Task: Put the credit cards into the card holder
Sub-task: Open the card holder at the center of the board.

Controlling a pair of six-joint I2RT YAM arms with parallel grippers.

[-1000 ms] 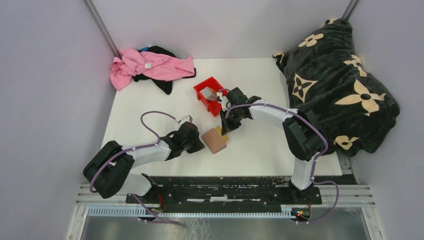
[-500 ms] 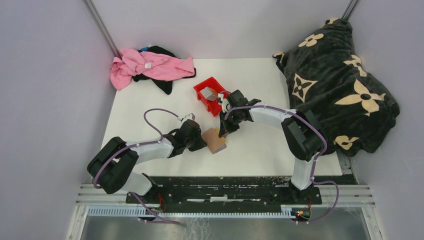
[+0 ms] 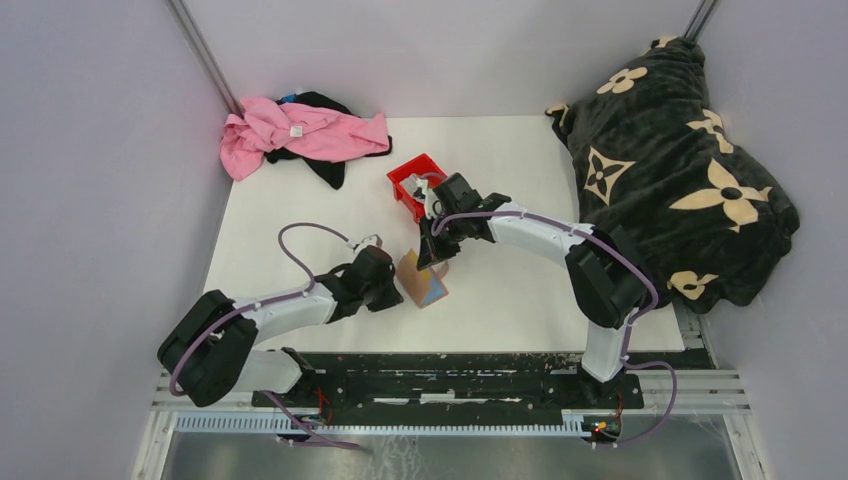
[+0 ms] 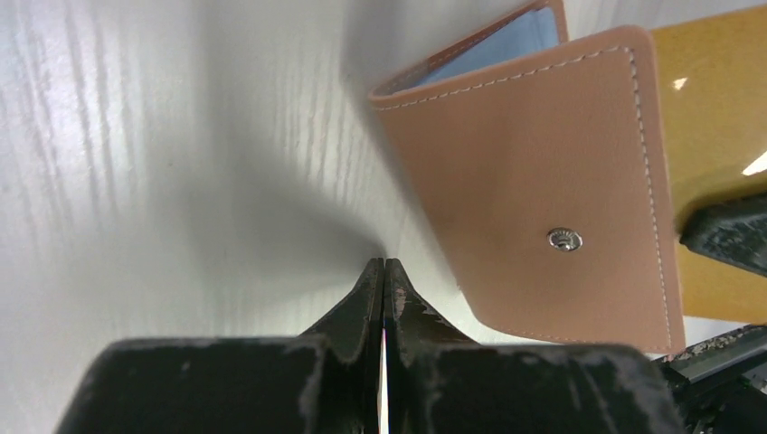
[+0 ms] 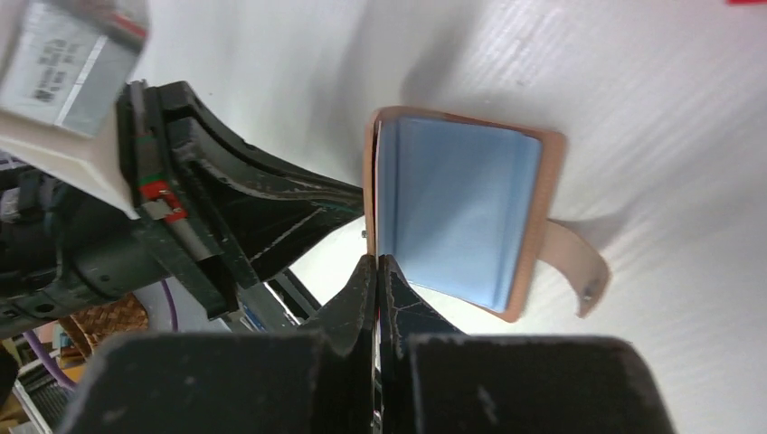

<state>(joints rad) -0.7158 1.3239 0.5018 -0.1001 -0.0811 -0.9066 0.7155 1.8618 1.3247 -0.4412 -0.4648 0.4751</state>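
The tan card holder (image 3: 424,283) lies at mid-table, opened up, with its blue lining (image 5: 452,203) showing. My right gripper (image 3: 432,257) is shut on a gold-yellow card and holds it upright. The snap tab (image 5: 577,262) curls out to the side. My left gripper (image 3: 397,287) is shut and empty, with its tips (image 4: 384,268) on the table just left of the holder's tan outer face (image 4: 543,181). The gold-yellow card (image 4: 714,117) sticks up out of the holder. Other cards are mostly hidden in the red bin (image 3: 408,178).
A pink and black heap of cloth (image 3: 300,132) lies at the back left. A dark flowered blanket (image 3: 680,160) covers the right edge. My right arm reaches over the red bin.
My right gripper has moved left and up with the gold-yellow card, and the holder now shows its blue inside. The holder and my left gripper have shifted slightly left.
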